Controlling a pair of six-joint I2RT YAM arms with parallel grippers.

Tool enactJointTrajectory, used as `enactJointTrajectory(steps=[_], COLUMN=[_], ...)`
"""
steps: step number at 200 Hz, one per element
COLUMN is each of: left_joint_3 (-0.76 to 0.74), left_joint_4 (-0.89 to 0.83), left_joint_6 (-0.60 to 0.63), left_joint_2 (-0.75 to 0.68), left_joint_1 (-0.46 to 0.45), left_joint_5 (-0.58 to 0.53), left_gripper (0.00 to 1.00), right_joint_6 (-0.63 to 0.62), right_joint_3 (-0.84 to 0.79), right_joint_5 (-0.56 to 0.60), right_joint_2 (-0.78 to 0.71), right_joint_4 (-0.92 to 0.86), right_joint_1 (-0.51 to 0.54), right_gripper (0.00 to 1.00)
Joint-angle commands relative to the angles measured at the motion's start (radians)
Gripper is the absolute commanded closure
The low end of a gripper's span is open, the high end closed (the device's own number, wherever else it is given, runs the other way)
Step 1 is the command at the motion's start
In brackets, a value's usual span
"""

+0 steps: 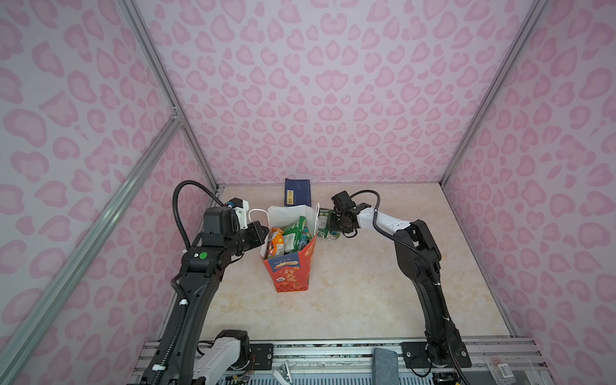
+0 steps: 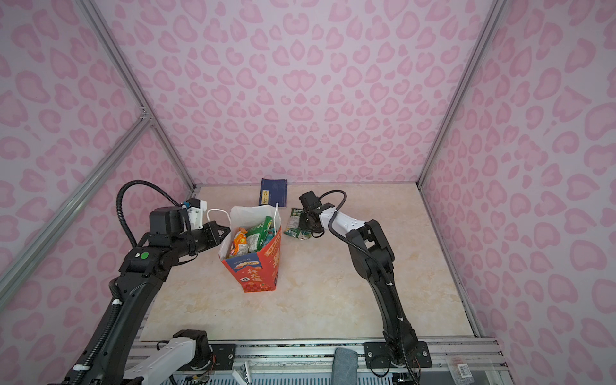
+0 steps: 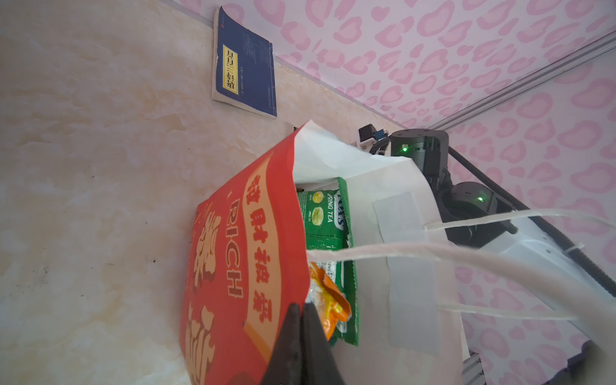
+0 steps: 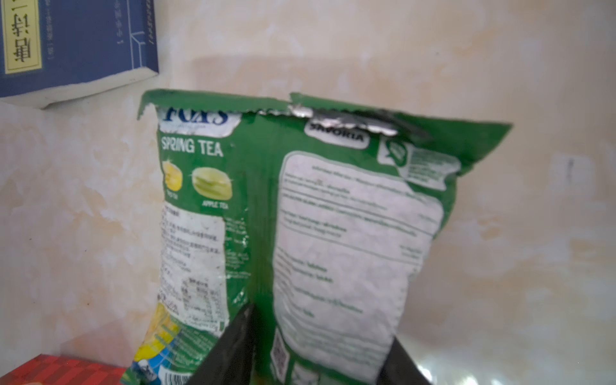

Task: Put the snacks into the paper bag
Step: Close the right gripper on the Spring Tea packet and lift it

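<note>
Right wrist: right fingers [image 4: 230,353] astride green packet [image 4: 333,233], grip unclear; left wrist: left fingers [image 3: 290,343] shut on paper bag [image 3: 233,266] rim.

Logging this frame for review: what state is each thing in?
paper bag: upright, mouth open, partly filled.
snacks: piled loosely inside the bag.
green packet: outside, on the table beside the bag.
booklet: closed, flat at the table's far edge.
left gripper: shut on the bag's rim.
right gripper: jaws either side of the green packet; grip unclear.
</note>
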Motion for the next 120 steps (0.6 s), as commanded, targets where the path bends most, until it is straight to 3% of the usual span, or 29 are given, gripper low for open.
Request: enactJointTrajectory(steps=[1,44,120], left_joint_3=[0.0,-0.001,-0.001], left_joint_4=[0.046,0.044,0.044], left_joint_6=[0.008,0.009,0.009], left_joint_2=[-0.006,-0.002,-0.001], left_joint_1=[-0.001,-0.001,0.0], left_joint_5=[0.005,0.004,0.003], left_gripper=[0.92,0.91,0.91], right_joint_6=[0.008,0.009,-0.008], right_joint_3=[-0.049,-0.142,-0.398], right_joint_5=[-0.011,-0.012,-0.002], right_joint_2=[-0.025,-0.101,-0.379], right_joint_4=[0.0,0.039,0.103], right_joint_1=[-0.003,-0.009,-0.02], right_gripper=[0.64,0.82,0.97])
